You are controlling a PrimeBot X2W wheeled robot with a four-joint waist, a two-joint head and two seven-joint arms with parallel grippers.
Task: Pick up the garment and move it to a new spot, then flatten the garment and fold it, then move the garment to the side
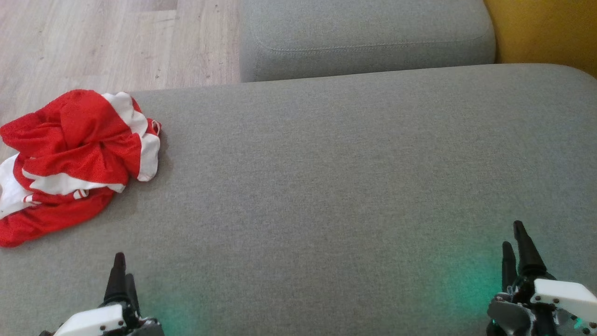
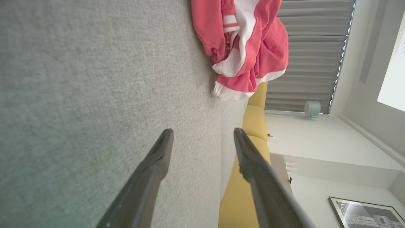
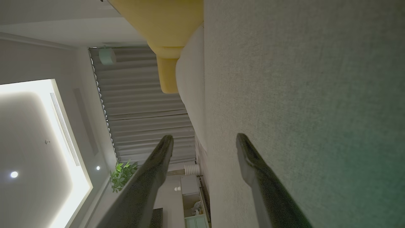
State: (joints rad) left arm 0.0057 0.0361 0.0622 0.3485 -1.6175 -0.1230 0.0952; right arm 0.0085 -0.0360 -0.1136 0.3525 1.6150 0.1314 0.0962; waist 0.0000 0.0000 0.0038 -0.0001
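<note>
Where the head view ends, garment (image 1: 74,140) cut off, crumpled

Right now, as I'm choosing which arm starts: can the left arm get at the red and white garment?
Probably yes. The left tool is open, and only bare grey cushion lies between it and the crumpled garment ahead on its side; nothing stands in the way.

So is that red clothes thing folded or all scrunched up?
Scrunched up. The garment lies in a lumpy heap on the cushion, red and white parts bunched together.
</note>
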